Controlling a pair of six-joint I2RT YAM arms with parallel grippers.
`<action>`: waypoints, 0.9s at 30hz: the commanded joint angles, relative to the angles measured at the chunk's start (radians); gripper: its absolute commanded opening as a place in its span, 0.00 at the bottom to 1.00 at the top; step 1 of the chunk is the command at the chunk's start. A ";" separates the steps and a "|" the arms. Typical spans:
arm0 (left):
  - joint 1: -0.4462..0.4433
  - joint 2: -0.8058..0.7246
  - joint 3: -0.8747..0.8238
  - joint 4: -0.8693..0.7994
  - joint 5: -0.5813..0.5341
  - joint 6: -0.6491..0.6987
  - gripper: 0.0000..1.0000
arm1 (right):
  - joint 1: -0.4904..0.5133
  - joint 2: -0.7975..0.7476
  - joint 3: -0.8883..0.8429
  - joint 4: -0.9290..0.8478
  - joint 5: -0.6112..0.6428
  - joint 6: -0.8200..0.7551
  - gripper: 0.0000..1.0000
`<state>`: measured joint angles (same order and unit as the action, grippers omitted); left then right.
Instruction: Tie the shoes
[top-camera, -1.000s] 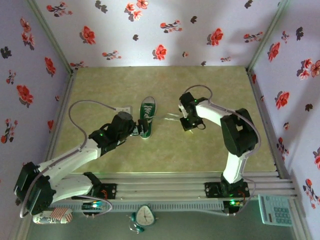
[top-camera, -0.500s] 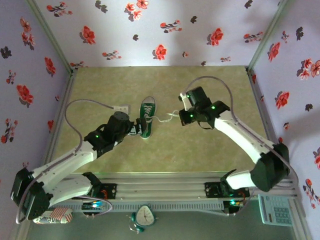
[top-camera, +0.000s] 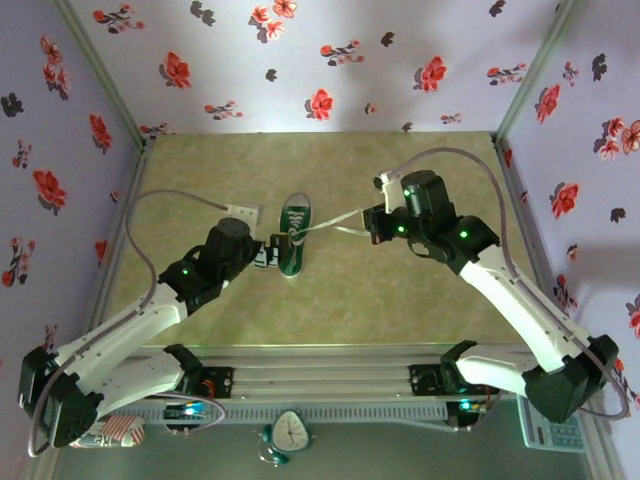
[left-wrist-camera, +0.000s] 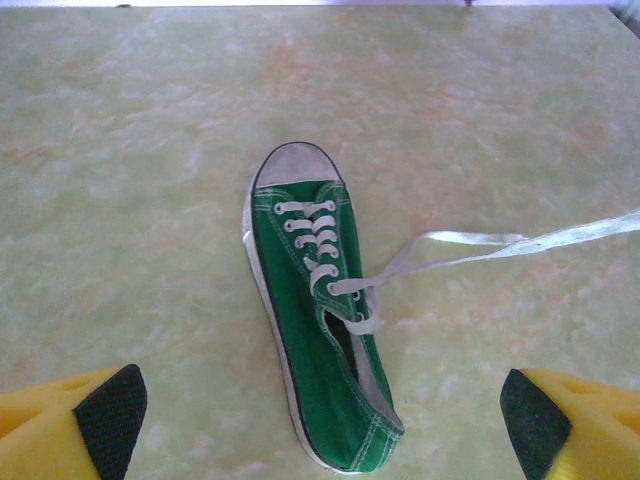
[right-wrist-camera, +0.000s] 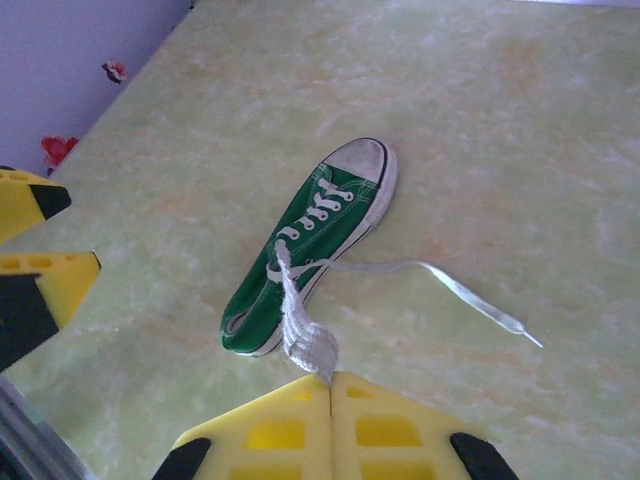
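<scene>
Right gripper (right-wrist-camera: 330, 378) has its yellow jaws pressed together, pinching the end of one white lace (right-wrist-camera: 300, 322) right at the fingertips. From the pinch the lace slopes down forward to the top eyelets of the green sneaker (right-wrist-camera: 312, 238), which sits just ahead of the gripper and slightly to its left, heel nearest, white toe cap pointing away. The second lace (right-wrist-camera: 445, 278) lies slack on the table (right-wrist-camera: 520, 120), trailing off ahead and to the right of the fingertips.

Farther left of the right gripper, on the other side of the sneaker, the left gripper (top-camera: 268, 252) stands wide open. Its wrist camera shows one padded finger (left-wrist-camera: 110, 405) on each side of the frame, with the sneaker's heel low between them, toe away, and nothing in its grasp.

From above, the pinched lace stretches from the sneaker across to the right gripper, well apart from the shoe. Flowered walls (top-camera: 330, 60) close in the table beyond.
</scene>
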<state>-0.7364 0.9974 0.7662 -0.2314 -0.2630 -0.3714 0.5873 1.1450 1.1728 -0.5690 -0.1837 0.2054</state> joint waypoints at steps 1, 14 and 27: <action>0.006 0.013 0.014 0.069 0.062 0.118 0.95 | 0.006 0.018 0.033 0.050 -0.022 0.054 0.00; 0.006 0.200 0.145 0.194 0.223 0.283 0.95 | 0.006 0.083 0.116 0.138 -0.267 0.087 0.00; 0.000 0.341 0.364 0.182 0.501 0.372 0.89 | 0.006 0.092 0.136 0.052 -0.279 0.058 0.00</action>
<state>-0.7364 1.3197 1.0855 -0.0666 0.1738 -0.0452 0.5873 1.2385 1.2789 -0.4927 -0.4324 0.2848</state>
